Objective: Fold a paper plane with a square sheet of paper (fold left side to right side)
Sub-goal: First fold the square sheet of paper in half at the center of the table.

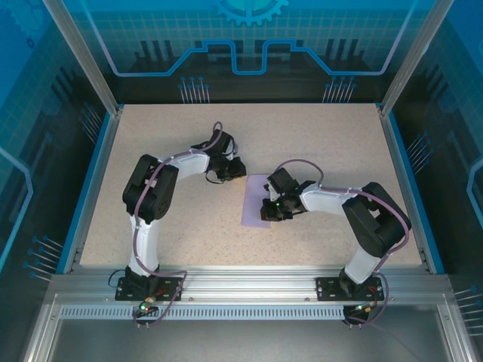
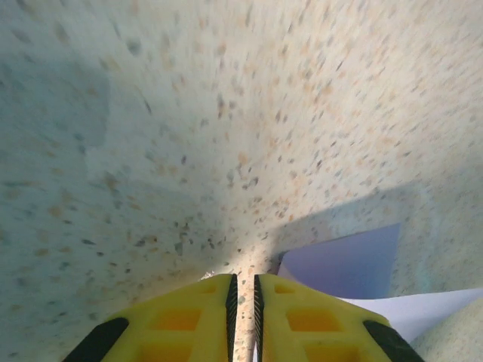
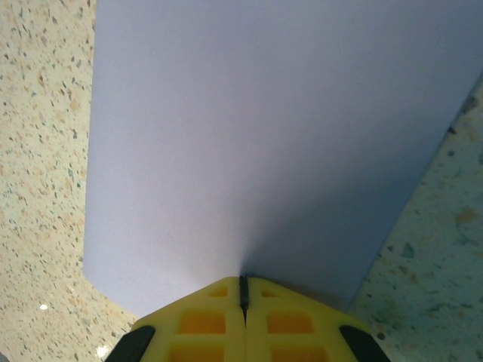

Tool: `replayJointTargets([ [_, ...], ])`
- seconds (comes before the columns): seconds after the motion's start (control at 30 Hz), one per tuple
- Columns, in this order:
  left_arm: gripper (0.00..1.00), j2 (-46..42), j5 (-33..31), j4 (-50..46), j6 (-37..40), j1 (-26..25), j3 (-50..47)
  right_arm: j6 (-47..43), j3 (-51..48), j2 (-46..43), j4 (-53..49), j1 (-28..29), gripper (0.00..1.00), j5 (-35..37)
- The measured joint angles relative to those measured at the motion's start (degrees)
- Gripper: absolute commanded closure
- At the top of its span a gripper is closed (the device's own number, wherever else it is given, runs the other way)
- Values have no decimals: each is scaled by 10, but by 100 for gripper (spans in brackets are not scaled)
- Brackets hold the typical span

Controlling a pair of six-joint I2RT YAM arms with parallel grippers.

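I've got the right claw (image 3: 243, 281) pressed together on the near edge of the square sheet of paper (image 3: 249, 136). The lavender sheet spreads away ahead of its tips and lies on the speckled table (image 3: 38, 151), which shows to either side of it. My left claw (image 2: 243, 283) stands apart by only a thin slit with nothing in it, bare table straight ahead. From that claw the sheet sits just off to the right, one paler part of it looking raised
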Motion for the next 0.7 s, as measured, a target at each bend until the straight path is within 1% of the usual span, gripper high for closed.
replayJointTargets([
  [0.1,83,-43,7,24,2,6,-34,-2,0,-1,-2,0,99,0],
  [0.27,85,-85,48,74,2,-3,-83,-7,1,0,-3,0,99,-1],
  [0.5,87,-73,89,117,-9,-34,-101,-7,4,2,-7,-2,99,-4],
  [0.7,87,-23,93,135,-9,-37,-98,-9,6,4,-10,-3,99,-7],
])
